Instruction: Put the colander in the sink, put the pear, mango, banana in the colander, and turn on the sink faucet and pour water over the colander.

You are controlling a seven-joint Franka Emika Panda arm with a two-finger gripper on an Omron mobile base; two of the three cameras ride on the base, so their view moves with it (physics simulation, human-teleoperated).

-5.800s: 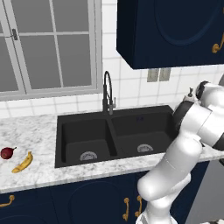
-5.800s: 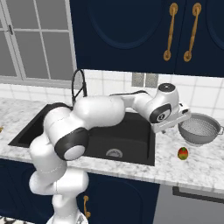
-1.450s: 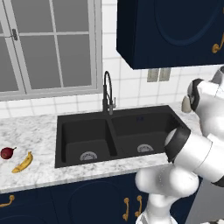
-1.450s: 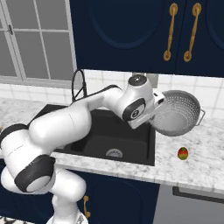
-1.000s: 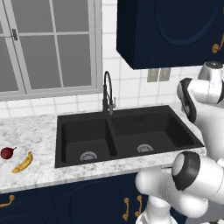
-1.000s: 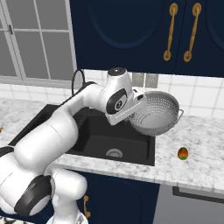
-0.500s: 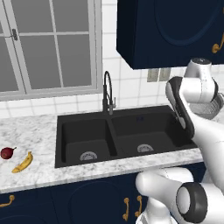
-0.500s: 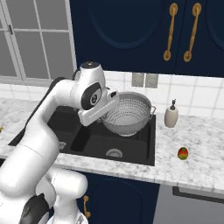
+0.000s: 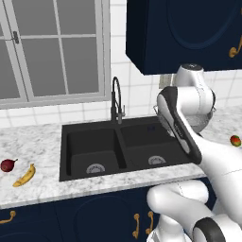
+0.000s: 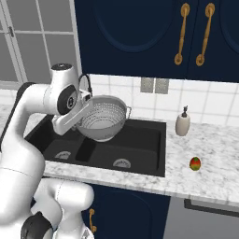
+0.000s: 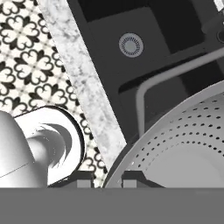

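The colander (image 10: 103, 117) is held by its rim in the closed claw (image 11: 106, 178), tilted above the sink (image 10: 140, 140)

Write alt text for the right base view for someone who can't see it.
The gripper, shut on the rim of the colander, holds it tilted in the air over the black sink. A mango lies on the counter to the right.

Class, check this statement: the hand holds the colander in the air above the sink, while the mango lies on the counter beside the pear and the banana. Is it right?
Not quite. The hand does hold the colander above the sink. But the mango lies alone on the counter right of the sink, while the pear and banana lie together on its left, as the left base view shows.
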